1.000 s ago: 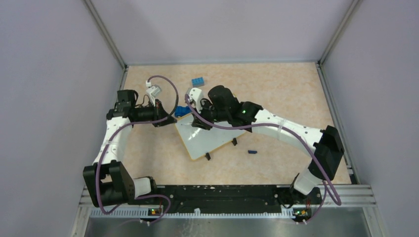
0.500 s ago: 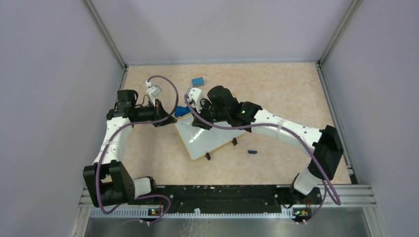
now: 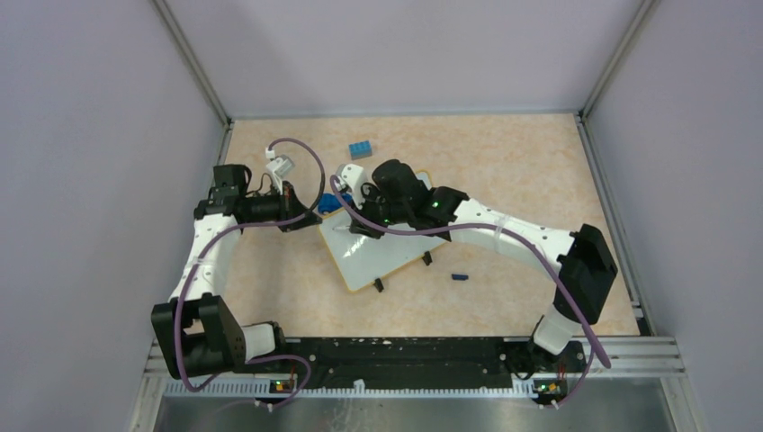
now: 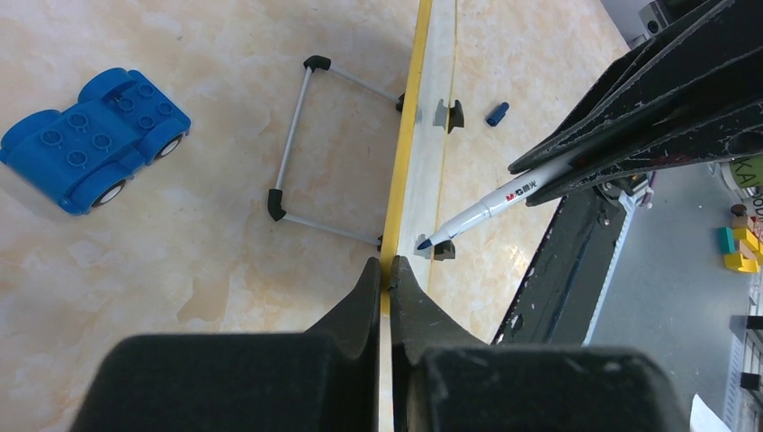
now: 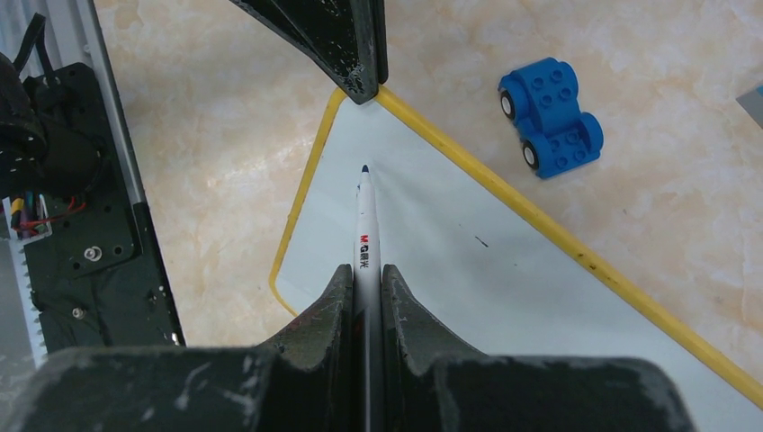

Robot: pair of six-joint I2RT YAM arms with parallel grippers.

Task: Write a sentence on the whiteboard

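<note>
The whiteboard lies tilted at mid-table, white with a yellow rim and black clip feet. My left gripper is shut on the rim at the board's far left corner; the left wrist view shows its jaws pinching the yellow edge. My right gripper is shut on a white marker. The marker's blue tip sits at or just above the board near that corner. The board shows only one tiny dark mark; no sentence is visible.
A blue toy car sits just beyond the board's far edge. A blue brick lies farther back. A small dark marker cap lies right of the board. A wire stand props up the board.
My right arm has shifted slightly left, lowering the marker toward the board. The left arm and the board have not moved.
</note>
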